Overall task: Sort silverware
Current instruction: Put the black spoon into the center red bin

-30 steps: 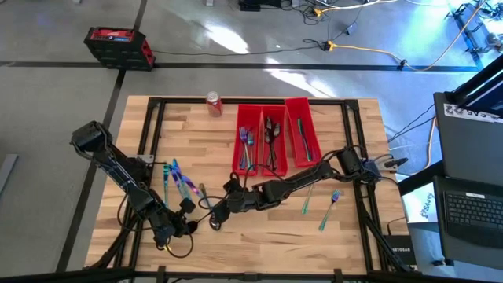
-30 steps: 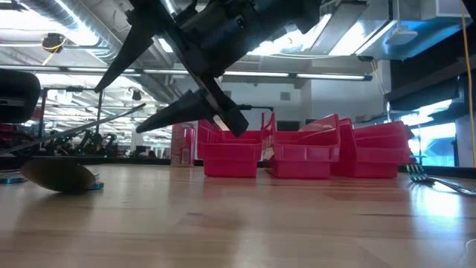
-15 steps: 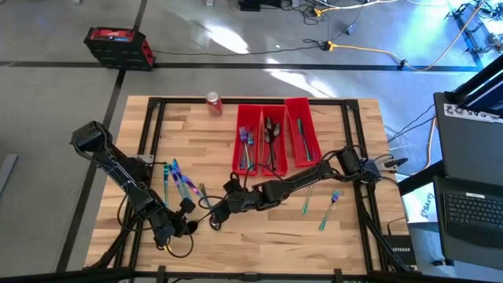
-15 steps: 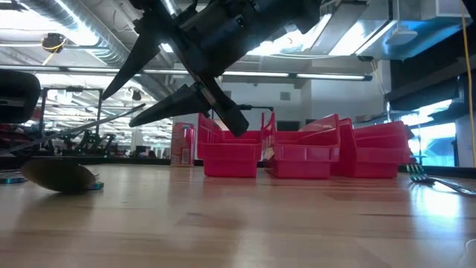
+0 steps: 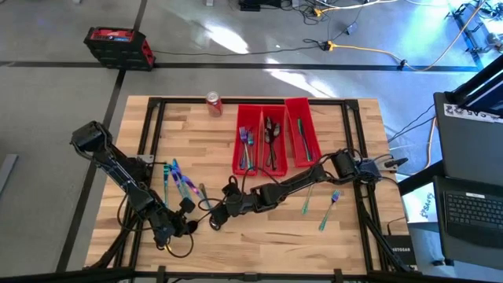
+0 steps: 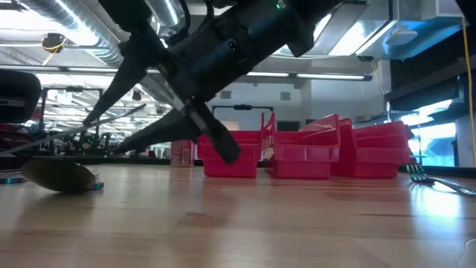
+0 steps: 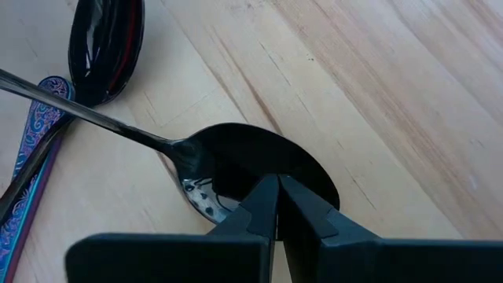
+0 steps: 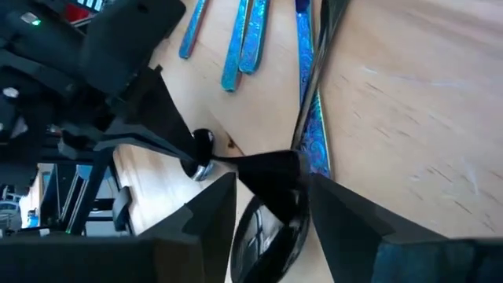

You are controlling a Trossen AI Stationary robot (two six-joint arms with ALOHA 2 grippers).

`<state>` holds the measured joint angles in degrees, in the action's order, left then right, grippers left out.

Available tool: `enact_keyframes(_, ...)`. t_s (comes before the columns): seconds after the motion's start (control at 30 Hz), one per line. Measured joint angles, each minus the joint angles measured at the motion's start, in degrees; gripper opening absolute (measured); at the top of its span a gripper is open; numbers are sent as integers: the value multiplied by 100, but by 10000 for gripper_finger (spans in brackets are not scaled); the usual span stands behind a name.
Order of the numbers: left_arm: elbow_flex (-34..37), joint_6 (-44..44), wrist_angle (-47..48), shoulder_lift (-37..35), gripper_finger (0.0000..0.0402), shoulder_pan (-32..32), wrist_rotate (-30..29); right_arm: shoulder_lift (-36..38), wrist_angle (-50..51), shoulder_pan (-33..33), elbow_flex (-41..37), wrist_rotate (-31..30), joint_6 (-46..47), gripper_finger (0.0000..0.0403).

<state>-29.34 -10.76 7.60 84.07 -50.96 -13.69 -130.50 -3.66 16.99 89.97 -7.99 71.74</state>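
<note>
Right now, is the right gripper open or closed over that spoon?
Open. In the right wrist view the right gripper has its fingers spread either side of the dark spoon, with gaps showing, not yet clamped.

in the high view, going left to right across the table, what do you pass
left gripper → right gripper → fork bin → spoon bin → knife bin → loose fork

bright overhead light; floor glare; wrist views fairly sharp
</note>
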Motion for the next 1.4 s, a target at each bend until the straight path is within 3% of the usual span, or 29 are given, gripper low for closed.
enact_keyframes(0.7,0,-119,2,0,0,2,-16,0,-407,-15,-2,-281,-19,140)
enact_keyframes(1.4,0,-125,2,0,0,2,-12,5,-470,-13,-2,-511,32,6)
